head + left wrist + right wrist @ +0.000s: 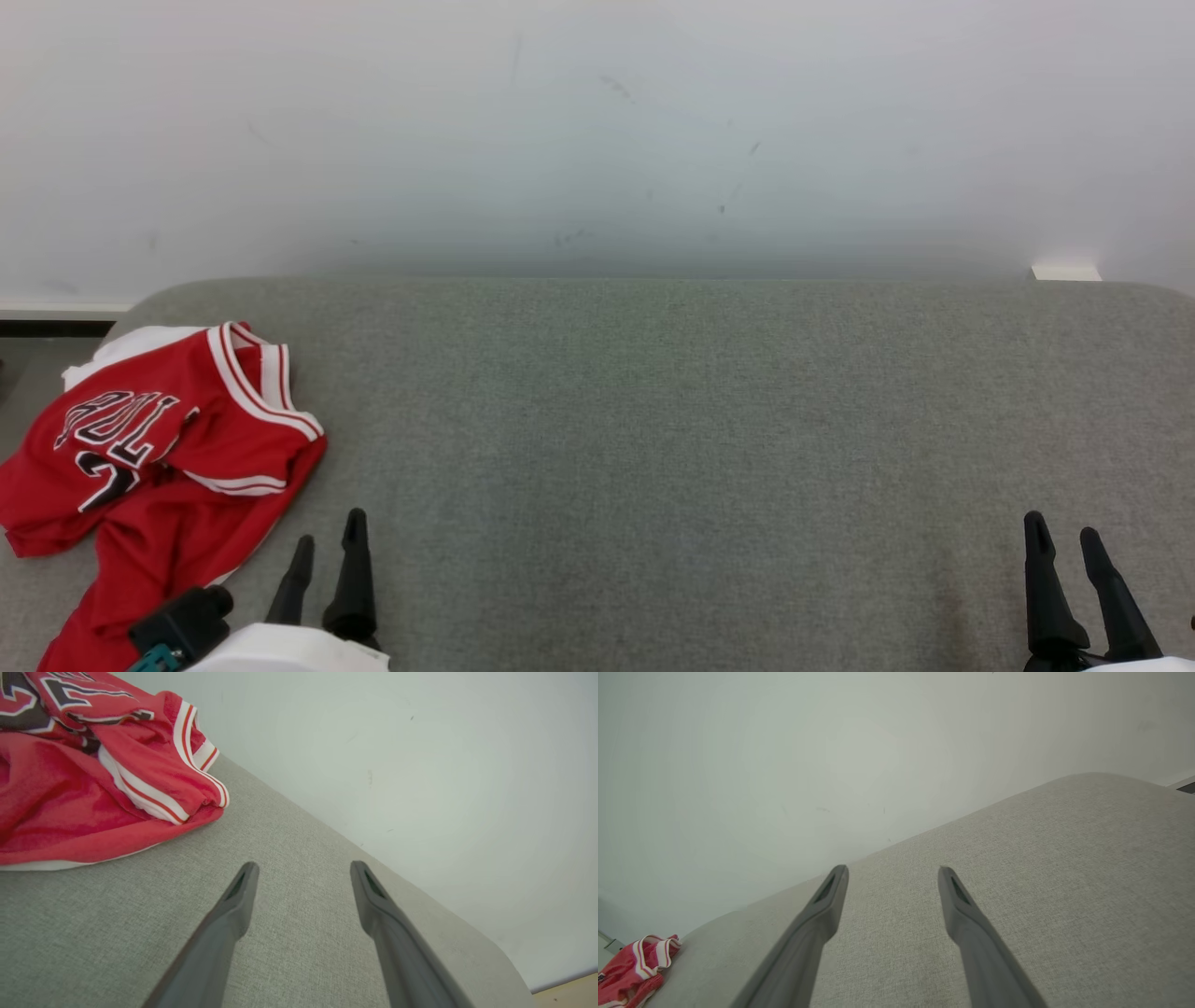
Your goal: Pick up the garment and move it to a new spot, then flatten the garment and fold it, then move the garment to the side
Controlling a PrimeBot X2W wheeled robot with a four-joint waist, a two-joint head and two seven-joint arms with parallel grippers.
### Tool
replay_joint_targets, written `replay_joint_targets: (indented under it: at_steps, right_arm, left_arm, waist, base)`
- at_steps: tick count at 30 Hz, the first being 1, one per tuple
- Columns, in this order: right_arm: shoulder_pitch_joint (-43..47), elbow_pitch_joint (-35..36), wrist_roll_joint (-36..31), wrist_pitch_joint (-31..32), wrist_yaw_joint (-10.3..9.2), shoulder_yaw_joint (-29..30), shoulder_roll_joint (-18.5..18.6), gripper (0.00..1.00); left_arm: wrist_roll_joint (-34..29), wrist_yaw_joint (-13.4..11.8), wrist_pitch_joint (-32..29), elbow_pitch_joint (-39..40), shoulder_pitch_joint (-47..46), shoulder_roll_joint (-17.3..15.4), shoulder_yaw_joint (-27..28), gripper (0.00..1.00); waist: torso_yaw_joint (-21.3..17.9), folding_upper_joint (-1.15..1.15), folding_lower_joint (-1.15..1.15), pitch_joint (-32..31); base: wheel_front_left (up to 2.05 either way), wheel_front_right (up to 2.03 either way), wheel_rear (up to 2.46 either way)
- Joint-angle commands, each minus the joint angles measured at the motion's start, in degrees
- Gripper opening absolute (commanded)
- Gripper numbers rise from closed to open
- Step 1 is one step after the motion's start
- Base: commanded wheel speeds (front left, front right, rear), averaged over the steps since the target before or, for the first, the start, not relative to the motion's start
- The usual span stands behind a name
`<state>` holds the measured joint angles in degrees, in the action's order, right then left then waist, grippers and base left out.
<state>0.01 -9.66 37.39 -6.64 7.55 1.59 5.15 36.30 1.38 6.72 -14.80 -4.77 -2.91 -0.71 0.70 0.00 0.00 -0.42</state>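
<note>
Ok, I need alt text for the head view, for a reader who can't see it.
A crumpled red jersey with white trim lies at the left end of a grey fabric surface backed by a white wall. The open left hand sits just right of it at the bottom edge; the open right hand is at the bottom right.

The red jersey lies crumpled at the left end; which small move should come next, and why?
Probably the left hand should reach left onto the red jersey: it lies crumpled and untouched beside that open hand, while the right hand is far across the grey surface.
</note>
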Motion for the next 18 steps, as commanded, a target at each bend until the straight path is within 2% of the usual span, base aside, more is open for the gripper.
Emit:
replay_joint_targets:
  at_steps: [1, 18]
  right_arm:
    - [-0.1, 0.5, -2.1, -0.8, -0.06, -0.2, 0.5, 1.0]
    - [1.2, -0.9, -12.3, -3.3, -0.07, -0.5, 0.8, 1.0]
  left_arm:
    - [-2.2, -0.3, 0.7, 0.4, -0.1, -0.8, -0.2, 1.0]
    - [-13.4, -0.4, 3.3, -0.2, 0.5, -1.7, -2.0, 1.0]
  waist:
    - [0.0, 0.0, 0.0, 0.0]
    - [-0.1, 0.0, 0.0, -0.2]
  base:
    - [0.0, 0.0, 0.0]
    - [0.0, 0.0, 0.0]
